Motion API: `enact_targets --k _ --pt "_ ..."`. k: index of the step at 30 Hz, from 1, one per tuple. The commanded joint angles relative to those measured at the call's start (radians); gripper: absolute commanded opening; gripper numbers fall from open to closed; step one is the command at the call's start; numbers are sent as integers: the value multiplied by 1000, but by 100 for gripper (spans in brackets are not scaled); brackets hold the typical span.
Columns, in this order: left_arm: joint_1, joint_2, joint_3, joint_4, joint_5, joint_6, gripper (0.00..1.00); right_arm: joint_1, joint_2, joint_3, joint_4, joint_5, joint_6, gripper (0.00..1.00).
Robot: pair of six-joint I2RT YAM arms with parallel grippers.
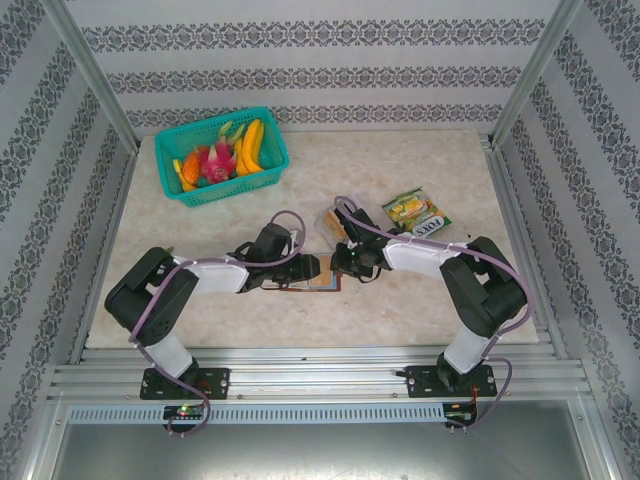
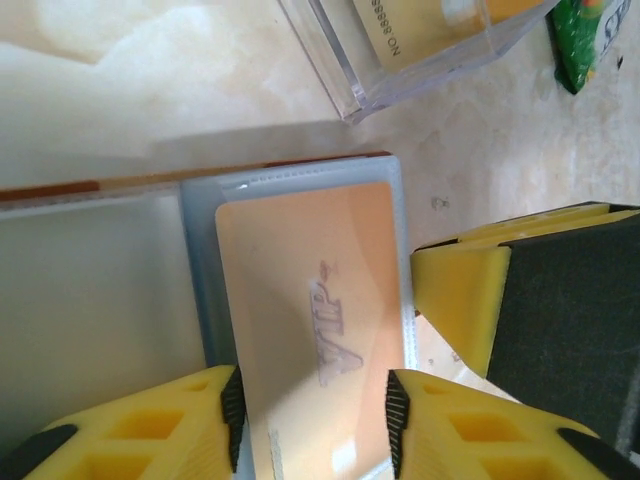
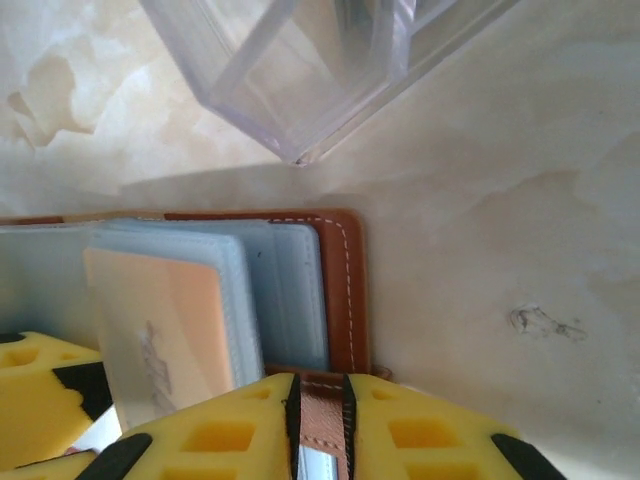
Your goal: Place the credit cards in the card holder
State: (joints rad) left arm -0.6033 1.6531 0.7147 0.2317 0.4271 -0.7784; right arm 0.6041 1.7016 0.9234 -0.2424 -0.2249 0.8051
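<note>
- Desk [image 1: 430, 300]: bare marble to the right of the holder and along the near edge; basket [image 1: 222, 155] of fruit well apart at the far left corner.
- Box [image 3: 330, 70]: clear plastic, one corner just past the holder's far edge, with a gap between them. Snack packet [image 2: 590, 40] lies beyond it to the right.
- Holder [image 3: 345, 290]: brown, open flat near mid-desk between the two hands, clear sleeves fanned upward.
- Card [image 2: 310, 300]: orange, marked "VIP", lying in the top sleeve and short of its far edge.
- Left hand [image 2: 310, 410]: fingers spread, one on each side of the card's near end, which runs in beneath them.
- Right hand [image 3: 320, 400]: fingers slightly apart, over the holder's right edge by its strap, just beside the left hand.
</note>
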Motion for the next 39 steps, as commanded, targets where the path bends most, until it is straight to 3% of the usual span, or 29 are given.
enact_targets --k 1,4,11,20,29,33,37,39 --pt "-12 -96 -25 -62 -107 1 50 -16 -72 -13 -39 23 -29 22" --pt "-10 -140 -25 -95 -142 10 55 -32 -115 -10 -52 22 -54 24" --pt "-9 -146 9 -125 -149 23 55 -77 -200 11 -113 79 -130 28" --pt "-4 -162 111 -162 -138 52 61 -134 -201 92 -199 124 -240 30" --pt "0 -95 219 -190 -139 54 62 -159 -150 166 -218 114 -300 31" --pt "20 -37 335 -316 -220 19 64 -181 -119 236 -264 136 -358 31" --pt "55 73 484 -443 -222 -22 63 -199 -65 319 -317 170 -423 32" --pt "67 135 556 -488 -203 -37 59 -210 -36 350 -316 125 -454 32"
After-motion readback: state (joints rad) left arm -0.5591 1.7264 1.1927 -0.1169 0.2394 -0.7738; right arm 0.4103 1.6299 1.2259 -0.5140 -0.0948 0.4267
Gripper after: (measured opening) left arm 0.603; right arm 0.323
